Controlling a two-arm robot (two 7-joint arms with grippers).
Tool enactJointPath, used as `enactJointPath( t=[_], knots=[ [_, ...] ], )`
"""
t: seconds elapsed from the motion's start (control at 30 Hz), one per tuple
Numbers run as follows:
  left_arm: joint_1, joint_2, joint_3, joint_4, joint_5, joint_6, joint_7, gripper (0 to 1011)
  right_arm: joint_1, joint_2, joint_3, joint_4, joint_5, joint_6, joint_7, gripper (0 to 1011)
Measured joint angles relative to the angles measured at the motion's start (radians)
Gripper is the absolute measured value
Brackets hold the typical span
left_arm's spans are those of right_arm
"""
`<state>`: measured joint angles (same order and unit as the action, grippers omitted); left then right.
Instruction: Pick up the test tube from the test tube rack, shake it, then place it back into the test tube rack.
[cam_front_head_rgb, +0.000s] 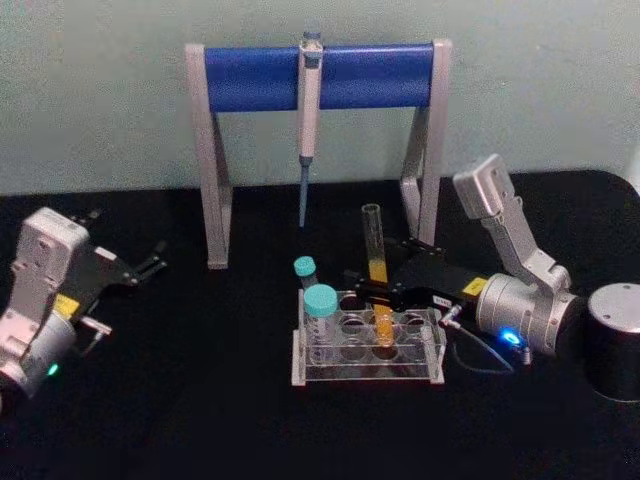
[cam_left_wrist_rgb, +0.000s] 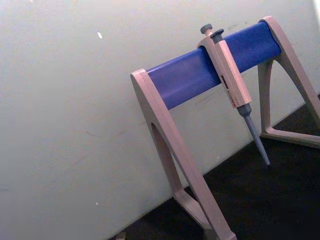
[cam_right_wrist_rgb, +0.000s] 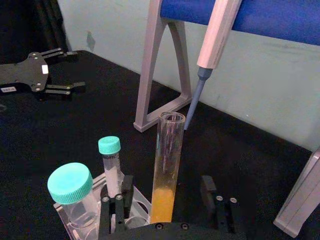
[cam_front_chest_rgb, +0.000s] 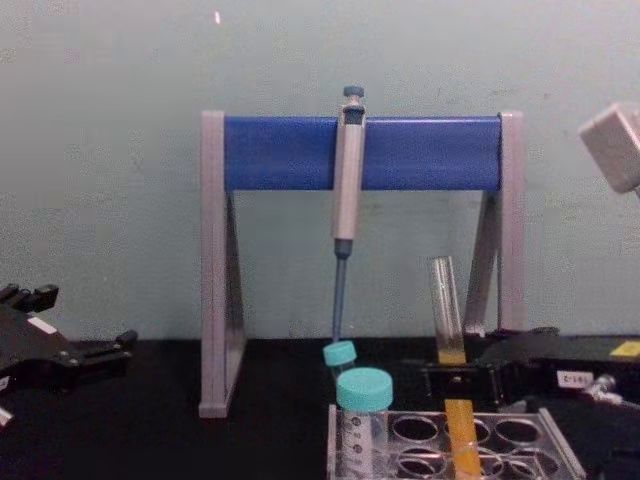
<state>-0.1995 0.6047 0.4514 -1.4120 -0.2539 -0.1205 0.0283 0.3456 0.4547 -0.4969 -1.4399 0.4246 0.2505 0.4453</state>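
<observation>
soft even light; pale wall bright, black table dark, shadows faint.

A grey pipette hangs on the blue-barred stand before a pale wall

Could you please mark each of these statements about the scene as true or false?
1. The test tube stands in the test tube rack. True.
2. The right gripper is shut on the test tube. False: it is open, with one finger on either side of the tube.
3. The pipette hangs on the blue bar of the stand. True.
4. The left gripper holds a teal-capped tube. False: it is open, holds nothing and sits off to the left; both teal-capped tubes stand in the rack.
5. The test tube has a teal cap. False: its top is open.
</observation>
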Motion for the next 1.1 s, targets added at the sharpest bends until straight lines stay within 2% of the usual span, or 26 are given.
enactJointPath(
  t=[0.17,0.2,0.27,0.3,0.47,0.5,0.6,0.63,0.7,1.1],
  knots=[
    [0.000,0.000,0.000,0.000,0.000,0.000,0.000,1001,0.000,0.000,0.000,0.000,0.000,0.000,-0.001,769],
    [0.000,0.000,0.000,0.000,0.000,0.000,0.000,1002,0.000,0.001,0.001,-0.001,0.000,0.000,-0.001,715],
    [0.000,0.000,0.000,0.000,0.000,0.000,0.000,1001,-0.001,0.001,0.001,-0.001,0.001,0.000,-0.001,674],
    [0.000,0.000,0.000,0.000,0.000,0.000,0.000,1001,-0.001,0.001,0.001,-0.001,0.001,0.000,-0.001,615],
    [0.000,0.000,0.000,0.000,0.000,0.000,0.000,1001,-0.001,0.001,0.001,-0.001,0.001,0.001,-0.001,469],
    [0.000,0.000,0.000,0.000,0.000,0.000,0.000,1001,-0.001,0.001,0.001,-0.001,0.001,0.001,-0.001,408],
    [0.000,0.000,0.000,0.000,0.000,0.000,0.000,1001,-0.001,0.001,0.001,-0.001,0.001,0.001,-0.002,326],
    [0.000,0.000,0.000,0.000,0.000,0.000,0.000,1001,-0.001,0.001,0.001,-0.001,0.001,0.001,-0.002,326],
    [0.000,0.000,0.000,0.000,0.000,0.000,0.000,1001,-0.001,0.001,0.001,-0.001,0.002,0.001,-0.002,252],
    [0.000,0.000,0.000,0.000,0.000,0.000,0.000,1001,-0.001,0.001,0.001,-0.001,0.002,0.001,-0.002,232]
  ],
)
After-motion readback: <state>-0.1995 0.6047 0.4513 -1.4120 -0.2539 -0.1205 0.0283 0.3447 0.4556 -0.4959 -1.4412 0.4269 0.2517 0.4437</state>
